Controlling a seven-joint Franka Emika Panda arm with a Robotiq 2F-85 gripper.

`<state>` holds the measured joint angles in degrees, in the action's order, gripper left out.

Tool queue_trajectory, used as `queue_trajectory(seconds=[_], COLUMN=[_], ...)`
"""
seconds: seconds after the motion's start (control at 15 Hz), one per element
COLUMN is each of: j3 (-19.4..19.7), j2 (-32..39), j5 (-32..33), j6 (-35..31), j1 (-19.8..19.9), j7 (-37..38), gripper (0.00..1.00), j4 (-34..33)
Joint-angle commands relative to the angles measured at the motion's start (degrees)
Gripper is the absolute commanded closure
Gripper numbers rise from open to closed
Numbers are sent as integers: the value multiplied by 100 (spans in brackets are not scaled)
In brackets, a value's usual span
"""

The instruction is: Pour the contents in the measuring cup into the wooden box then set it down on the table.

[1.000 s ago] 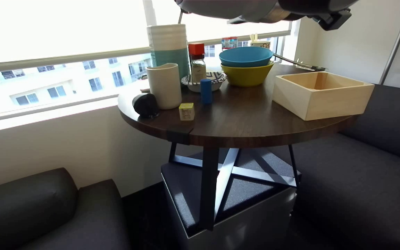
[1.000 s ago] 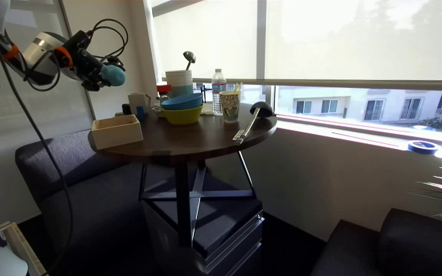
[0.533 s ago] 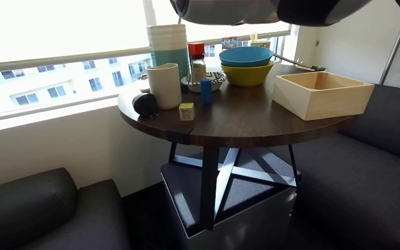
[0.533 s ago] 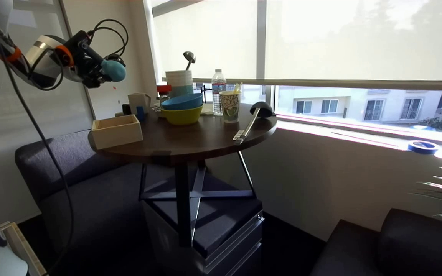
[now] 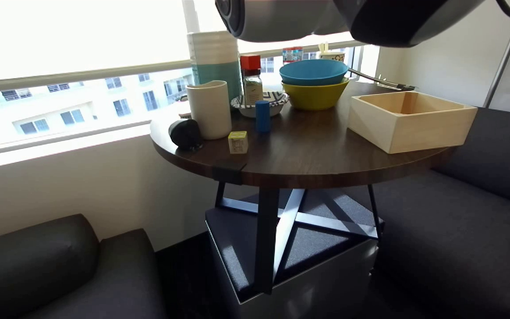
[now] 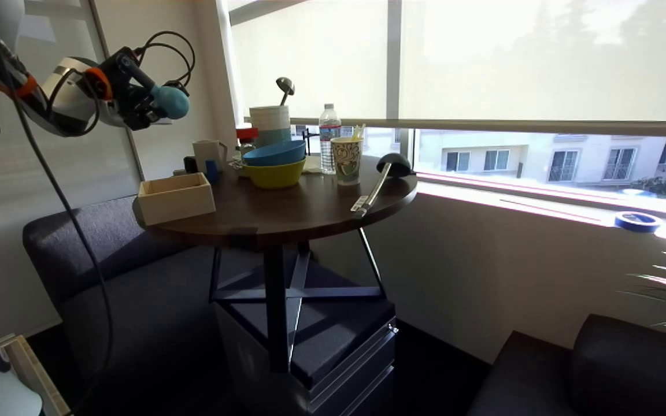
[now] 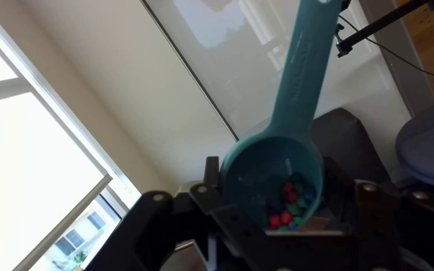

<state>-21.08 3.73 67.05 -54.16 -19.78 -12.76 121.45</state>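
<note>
The measuring cup is teal with a long handle and holds several small red, green and blue pieces, piled toward the lower right of its bowl in the wrist view. My gripper is shut on the cup's bowl, one finger at each side. In an exterior view the gripper holds the cup in the air, above and apart from the wooden box. The pale wooden box also shows in an exterior view, at the edge of the dark round table. There the gripper and cup are hidden.
On the table stand blue and yellow bowls, a white pitcher, a tall canister, a red-capped jar, a blue cylinder and a small cube. A paper cup, bottle and ladle stand or lie farther round.
The cup has risen slightly and turned, so its handle shows more. The arm has shifted in both exterior views; in one of them the gripper part seen earlier is now hidden.
</note>
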Motion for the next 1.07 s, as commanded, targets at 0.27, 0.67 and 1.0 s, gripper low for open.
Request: queue_trajectory(seconds=[0.27,0.67,1.0], j3=[-23,-35,-46], j2=[98,134,185], j5=[668,955,1217], j6=[215,430,615], j1=[-65,-88,-108], j7=[-738,-1096,-1490], gripper=[59,59,59], j4=[2,31,44])
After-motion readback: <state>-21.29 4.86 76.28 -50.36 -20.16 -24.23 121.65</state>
